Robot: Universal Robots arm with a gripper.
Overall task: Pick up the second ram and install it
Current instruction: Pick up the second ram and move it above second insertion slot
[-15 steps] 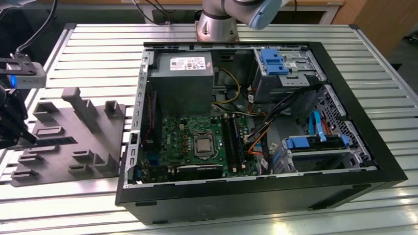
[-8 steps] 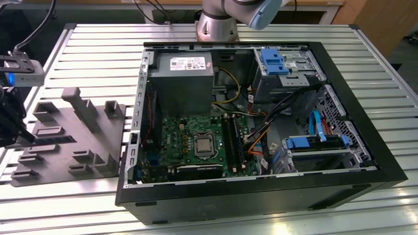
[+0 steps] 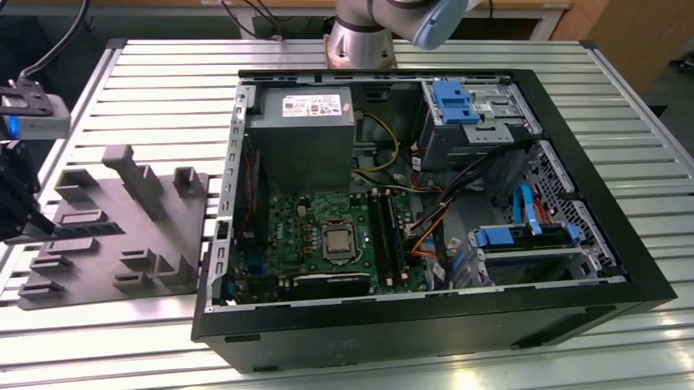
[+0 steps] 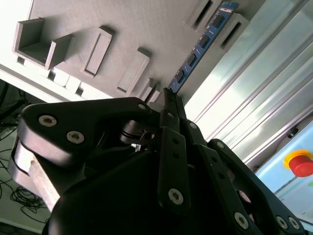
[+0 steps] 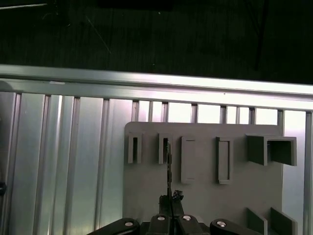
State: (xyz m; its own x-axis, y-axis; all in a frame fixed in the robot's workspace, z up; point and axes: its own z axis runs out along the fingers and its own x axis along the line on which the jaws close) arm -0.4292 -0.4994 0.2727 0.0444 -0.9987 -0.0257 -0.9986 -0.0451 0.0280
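Note:
The second ram [image 4: 200, 46] is a thin board with small black chips, seen edge-on in the first wrist view [image 5: 168, 171]. My gripper [image 4: 168, 95] is shut on its near end, black fingers pressed together around it [image 5: 169, 198]. The stick's far end is up in the air, clear of the raised blocks of the grey tray [image 4: 146, 24]. In the exterior view the gripper [image 3: 38, 223] hangs over the tray's [image 3: 119, 236] left side, with the ram [image 3: 81, 224] as a dark strip beside it.
An open computer case [image 3: 423, 325] lies on the slatted aluminium table [image 3: 162, 89], to the exterior view's right of the tray. Inside are the green motherboard [image 3: 298, 236], dark memory slots [image 3: 385, 236], a grey power supply [image 3: 298, 130], blue drive brackets and loose cables.

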